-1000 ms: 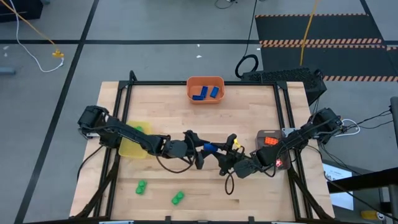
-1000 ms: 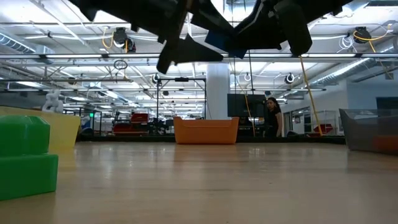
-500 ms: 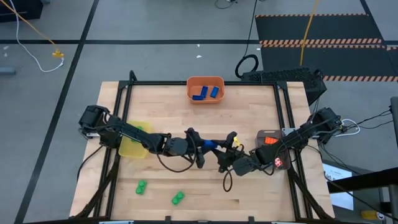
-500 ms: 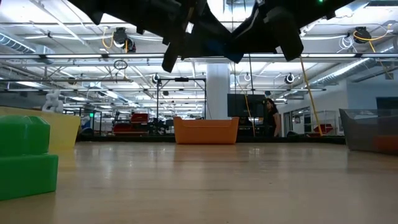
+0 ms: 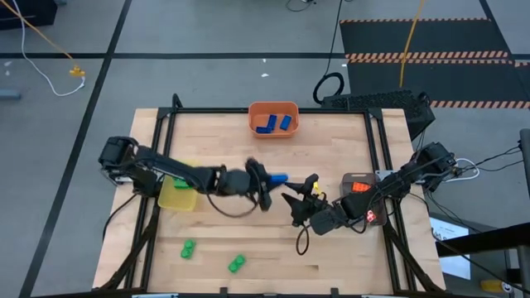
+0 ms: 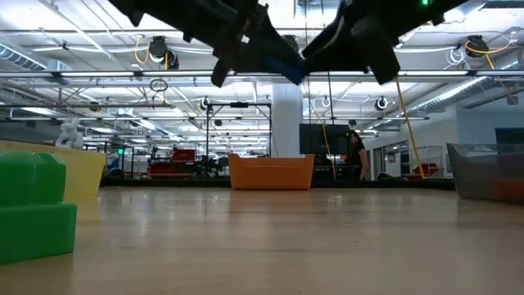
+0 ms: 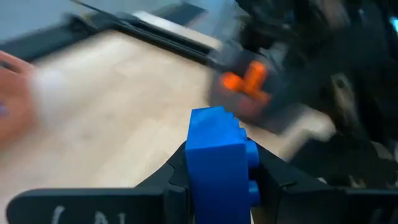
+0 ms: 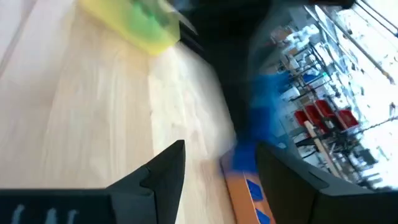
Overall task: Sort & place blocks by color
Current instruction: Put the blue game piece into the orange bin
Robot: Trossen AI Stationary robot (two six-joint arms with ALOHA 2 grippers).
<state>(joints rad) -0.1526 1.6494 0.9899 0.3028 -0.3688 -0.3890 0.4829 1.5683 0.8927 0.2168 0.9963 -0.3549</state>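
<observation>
While the left gripper (image 5: 272, 179) pinches a blue block (image 7: 217, 163) above mid-table, the right gripper (image 5: 296, 197) hangs just beside it, fingers spread and empty. Two green blocks (image 5: 188, 248) lie near the front edge.

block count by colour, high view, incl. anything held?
Blue studded plastic bricks: 4, three in the orange bin, one held by the left gripper
Green: 2 loose, plus green in the yellow bin, number unclear
Orange, grey bin: number unclear
Total: at least 8

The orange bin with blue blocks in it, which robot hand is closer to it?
Left. The left end effector, shut on a blue block, sits mid-table just below the orange bin. The right end effector, open, sits lower and further right.
</observation>
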